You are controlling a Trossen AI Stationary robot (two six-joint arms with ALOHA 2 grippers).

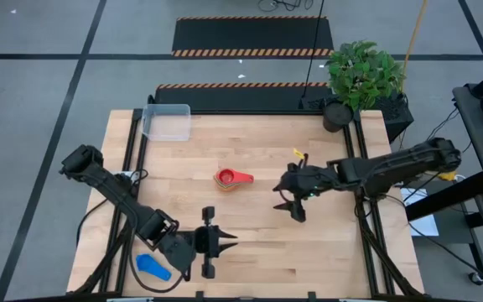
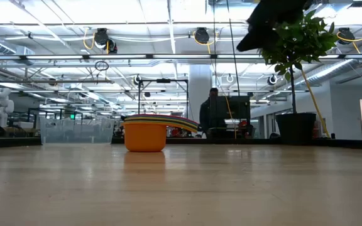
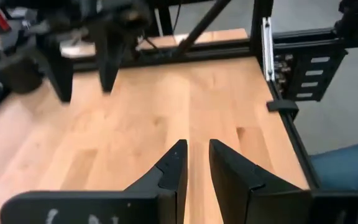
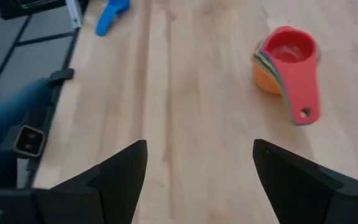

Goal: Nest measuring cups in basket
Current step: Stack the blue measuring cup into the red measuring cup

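Lying at the far left, light blue measuring cup (image 1: 153, 266): alone by the near-left corner of the worktop (image 1: 250, 235), well apart from the other cups.
Clear basket (image 1: 167, 121): at the far-left corner of the worktop, nothing visible inside.
Left gripper (image 1: 223, 242): high over the near edge, just right of the blue cup; its fingers (image 3: 174, 168) stand a narrow slit apart with only bare wood between them, grasping nothing.
Stack of nested measuring cups (image 1: 229, 178): mid-worktop, red cup on top with its handle pointing right, an orange one at the bottom, outside the basket.
Right gripper (image 1: 290, 205): right of the stack, fingers (image 4: 124, 167) spread wide, released, empty.
Potted plant (image 1: 360, 77): far-right corner.
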